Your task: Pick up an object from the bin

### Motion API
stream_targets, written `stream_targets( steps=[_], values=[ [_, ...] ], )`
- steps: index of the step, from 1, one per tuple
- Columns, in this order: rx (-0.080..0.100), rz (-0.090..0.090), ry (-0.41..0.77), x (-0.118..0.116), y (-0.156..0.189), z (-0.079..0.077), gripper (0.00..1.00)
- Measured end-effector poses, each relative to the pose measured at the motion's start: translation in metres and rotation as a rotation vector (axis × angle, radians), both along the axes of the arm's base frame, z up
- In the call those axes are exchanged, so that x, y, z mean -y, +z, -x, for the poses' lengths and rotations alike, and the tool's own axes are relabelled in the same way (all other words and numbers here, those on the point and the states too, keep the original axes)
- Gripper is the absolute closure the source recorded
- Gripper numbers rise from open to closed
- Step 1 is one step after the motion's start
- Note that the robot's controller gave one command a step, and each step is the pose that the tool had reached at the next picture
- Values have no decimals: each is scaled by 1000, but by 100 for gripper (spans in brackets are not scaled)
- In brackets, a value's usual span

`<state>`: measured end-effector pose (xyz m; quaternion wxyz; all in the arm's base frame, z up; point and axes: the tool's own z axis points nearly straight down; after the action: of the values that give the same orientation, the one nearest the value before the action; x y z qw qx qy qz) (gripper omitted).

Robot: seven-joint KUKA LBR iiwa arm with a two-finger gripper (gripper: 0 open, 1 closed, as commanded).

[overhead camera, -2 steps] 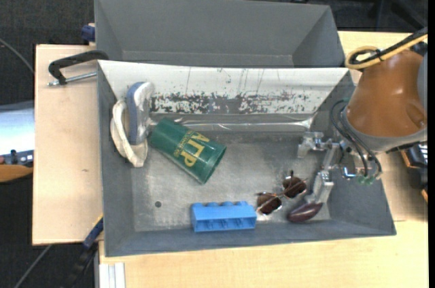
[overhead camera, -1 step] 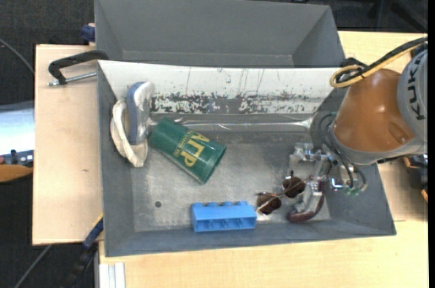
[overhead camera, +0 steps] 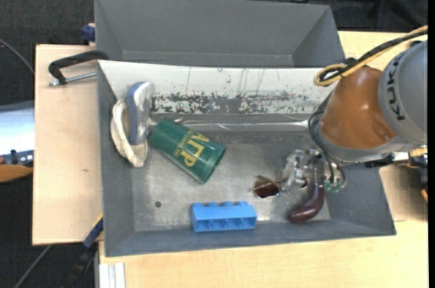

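Observation:
My gripper (overhead camera: 300,172) is low in the bin's right front part, under the orange wrist cover. A small dark brown thing (overhead camera: 264,189) lies just to its left on the floor. A dark maroon, eggplant-shaped thing (overhead camera: 307,207) lies just below and in front of it, near the front wall. I cannot make out whether either one touches the gripper.
A green can with yellow letters (overhead camera: 186,150) lies on its side left of centre. A blue studded block (overhead camera: 223,216) lies by the front wall. A white and blue bundle (overhead camera: 132,122) leans in the back left corner.

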<state>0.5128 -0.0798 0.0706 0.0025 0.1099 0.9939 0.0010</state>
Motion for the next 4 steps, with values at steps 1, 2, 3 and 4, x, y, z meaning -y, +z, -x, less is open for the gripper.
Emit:
stream_targets(
  steps=[1,2,3,4],
  values=[
    [0,0,0,0,0,0,100],
    [0,0,34,-3,0,0,100],
    [1,-1,35,-12,0,2,100],
    [0,-1,-5,-25,0,2,100]
  ],
)
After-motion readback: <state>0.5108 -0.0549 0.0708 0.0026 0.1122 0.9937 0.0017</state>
